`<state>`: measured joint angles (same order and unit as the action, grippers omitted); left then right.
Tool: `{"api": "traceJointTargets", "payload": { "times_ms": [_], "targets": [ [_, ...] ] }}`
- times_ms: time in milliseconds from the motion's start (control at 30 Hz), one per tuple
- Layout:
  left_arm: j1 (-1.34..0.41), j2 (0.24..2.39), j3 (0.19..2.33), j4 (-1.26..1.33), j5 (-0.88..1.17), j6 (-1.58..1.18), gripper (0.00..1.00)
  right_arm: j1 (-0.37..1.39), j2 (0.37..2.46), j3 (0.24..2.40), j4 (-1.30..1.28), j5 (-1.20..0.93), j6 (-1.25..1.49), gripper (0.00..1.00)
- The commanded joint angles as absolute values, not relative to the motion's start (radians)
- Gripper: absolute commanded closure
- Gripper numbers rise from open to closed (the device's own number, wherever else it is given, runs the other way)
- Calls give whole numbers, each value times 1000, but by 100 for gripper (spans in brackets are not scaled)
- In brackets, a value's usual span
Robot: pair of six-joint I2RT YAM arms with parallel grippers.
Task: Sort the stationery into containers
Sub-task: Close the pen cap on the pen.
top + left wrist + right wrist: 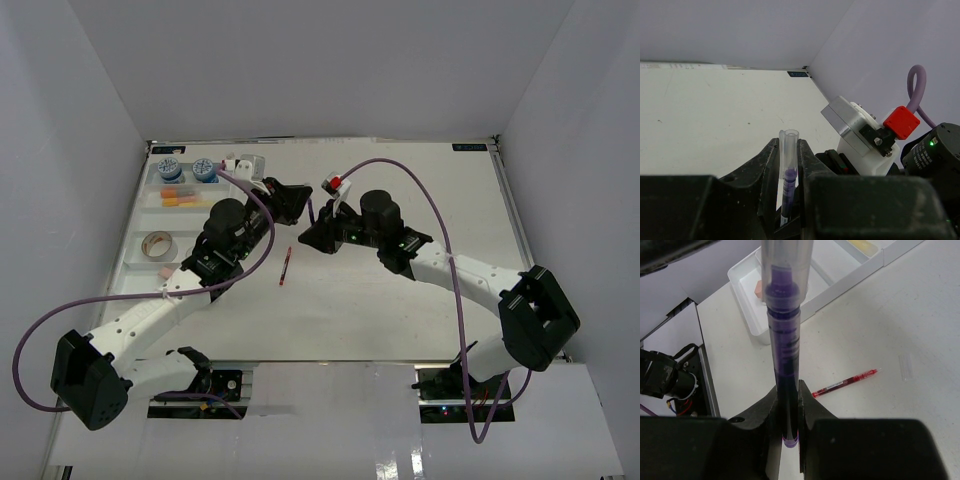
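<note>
Handling: slim purple clear-capped plastic pen (784, 325) seems light, stiff, slick. Left gripper (788, 147) pinches its cap end, right gripper (786, 392) its barrel, likely the surer hold

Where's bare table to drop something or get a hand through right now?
Free: the far-right table, between the right arm and the far edge; also the near strip between the red pen and the arm bases. Crowded: centre, where left gripper and right gripper both clamp the purple pen, and the tray with tubs, erasers, tape roll.
</note>
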<state>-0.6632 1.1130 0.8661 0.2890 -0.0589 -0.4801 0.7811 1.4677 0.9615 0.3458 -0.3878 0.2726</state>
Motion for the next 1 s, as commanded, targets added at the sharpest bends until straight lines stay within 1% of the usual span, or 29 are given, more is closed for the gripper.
{"api": "traceJointTargets", "payload": {
  "times_ms": [0, 67, 100, 200, 233, 267, 300, 400, 433, 500, 533, 633, 667, 767, 900, 967],
  "targets": [
    [-669, 1091, 839, 307, -34, -454, 84, 784, 1427, 1023, 408, -367, 259, 92],
    [-670, 1092, 833, 311, -34, -453, 81, 784, 1424, 1025, 410, -361, 259, 92],
    [-673, 1092, 830, 317, -32, -451, 77, 784, 1424, 1025, 413, -360, 258, 92],
    [-673, 1092, 828, 319, -31, -451, 71, 784, 1424, 1026, 414, -359, 259, 92],
    [-672, 1091, 828, 319, -31, -451, 66, 784, 1424, 1026, 416, -360, 258, 92],
    [-673, 1091, 828, 319, -32, -451, 63, 784, 1425, 1023, 416, -360, 259, 92],
    [-673, 1089, 827, 319, -37, -451, 56, 784, 1425, 1025, 416, -360, 258, 92],
    [-673, 1080, 824, 321, -46, -451, 44, 784, 1425, 1017, 414, -356, 253, 92],
    [-673, 1078, 824, 321, -48, -451, 37, 784, 1425, 1016, 414, -356, 253, 92],
    [-673, 1074, 824, 321, -48, -451, 31, 784, 1427, 1008, 414, -356, 252, 92],
    [-673, 1072, 824, 321, -48, -453, 27, 784, 1428, 1006, 414, -356, 253, 92],
    [-672, 1063, 824, 321, -43, -456, 19, 784, 1428, 994, 414, -350, 253, 92],
    [-673, 1058, 825, 321, -40, -454, 14, 784, 1428, 994, 414, -347, 249, 92],
    [-673, 1042, 831, 319, -32, -449, 9, 773, 1427, 979, 414, -345, 245, 92],
    [-673, 1042, 864, 284, -2, -425, 10, 740, 1414, 963, 400, -362, 242, 92],
    [-670, 1043, 876, 275, 46, -420, 10, 723, 1404, 960, 399, -399, 244, 92]
  ]
}}
